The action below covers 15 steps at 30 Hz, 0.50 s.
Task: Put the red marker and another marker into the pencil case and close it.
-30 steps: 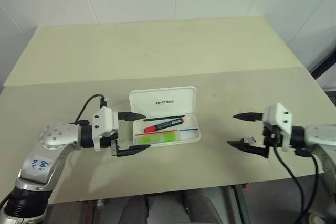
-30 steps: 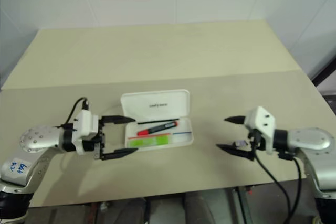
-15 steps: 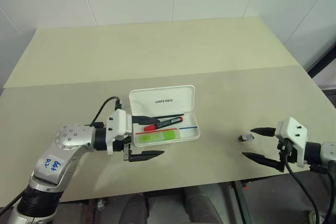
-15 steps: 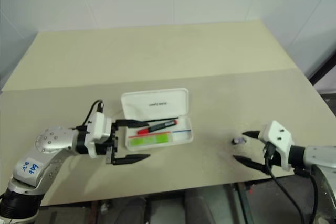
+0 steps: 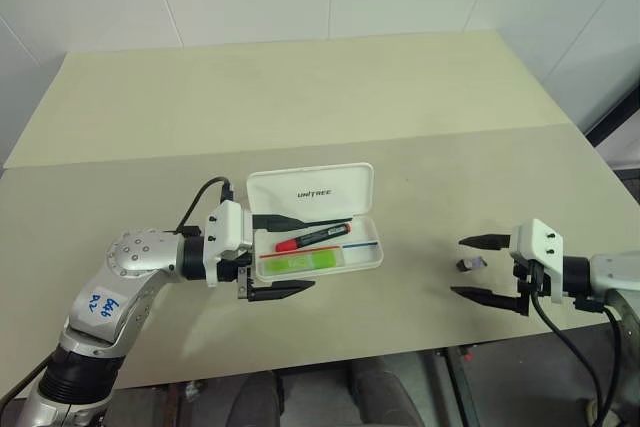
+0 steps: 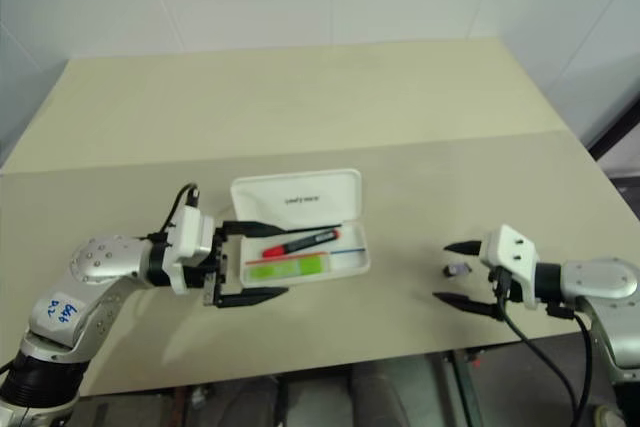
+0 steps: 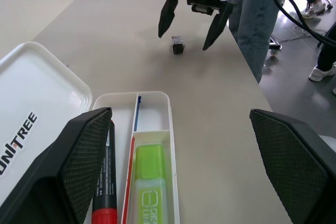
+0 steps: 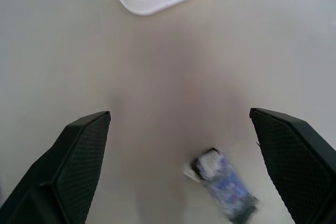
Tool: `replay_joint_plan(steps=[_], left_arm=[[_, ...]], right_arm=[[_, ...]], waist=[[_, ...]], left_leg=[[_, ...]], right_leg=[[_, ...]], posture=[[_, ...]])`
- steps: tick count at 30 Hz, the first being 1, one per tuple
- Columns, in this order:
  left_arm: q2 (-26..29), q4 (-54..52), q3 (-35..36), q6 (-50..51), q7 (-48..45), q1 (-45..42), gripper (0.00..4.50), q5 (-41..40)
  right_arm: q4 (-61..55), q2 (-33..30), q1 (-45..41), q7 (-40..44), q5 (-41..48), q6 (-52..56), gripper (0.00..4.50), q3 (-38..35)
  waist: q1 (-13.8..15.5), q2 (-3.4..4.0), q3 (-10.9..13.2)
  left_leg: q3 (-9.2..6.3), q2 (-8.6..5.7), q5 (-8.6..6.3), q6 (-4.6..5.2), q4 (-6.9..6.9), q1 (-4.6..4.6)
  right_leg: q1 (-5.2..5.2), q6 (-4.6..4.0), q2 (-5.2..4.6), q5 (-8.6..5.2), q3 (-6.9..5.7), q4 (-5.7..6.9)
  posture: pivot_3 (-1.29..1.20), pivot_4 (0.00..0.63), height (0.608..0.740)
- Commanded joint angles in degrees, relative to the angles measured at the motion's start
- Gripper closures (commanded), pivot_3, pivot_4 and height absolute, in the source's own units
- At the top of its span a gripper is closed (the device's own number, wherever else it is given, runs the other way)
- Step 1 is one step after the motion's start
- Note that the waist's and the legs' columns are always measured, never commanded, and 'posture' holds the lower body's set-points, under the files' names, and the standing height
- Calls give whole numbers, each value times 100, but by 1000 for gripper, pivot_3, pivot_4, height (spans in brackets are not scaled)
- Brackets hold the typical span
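Lay open on the table, a long white pencil case [image 5: 368, 259] with round corners, its lid [image 5: 310, 190] flipped back flat and the word UNITREE printed on it. Rested inside the tray at a slant, the red marker [image 5: 312, 238], black in the middle with a red cap and a red end. Sat flat beside it in the near part of the tray, another marker [image 5: 298, 263], lime green and see-through, about as long as the red one.
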Motion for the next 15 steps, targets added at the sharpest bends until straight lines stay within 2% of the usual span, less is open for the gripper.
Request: replay_joint_plan(steps=[1, 8, 15], left_arm=[[73, -188, 125, -9, 44, -3, 0, -58], [112, -254, 189, -1, 113, 44, 0, -56], [141, -264, 199, -1, 160, 23, 0, -60]], right_arm=[[519, -230, -277, 359, -132, -408, 10, 86], [1428, -303, -793, 774, -349, -874, 10, 377], [1742, -88, -1104, 823, -415, -1058, 10, 618]], waist=[[-1, 0, 0], [-16, 0, 0], [-21, 2, 1]], left_leg=[[0, 1, -1, 1, 1, 1], [8, 0, -1, 1, 4, 5], [16, -1, 0, 2, 9, 6]], right_leg=[[0, 11, 0, 5, -1, 0], [1, 17, 0, 11, 6, 2], [1, 18, 0, 12, 16, 5]], posture=[[0, 150, 740], [0, 150, 740], [0, 150, 740]])
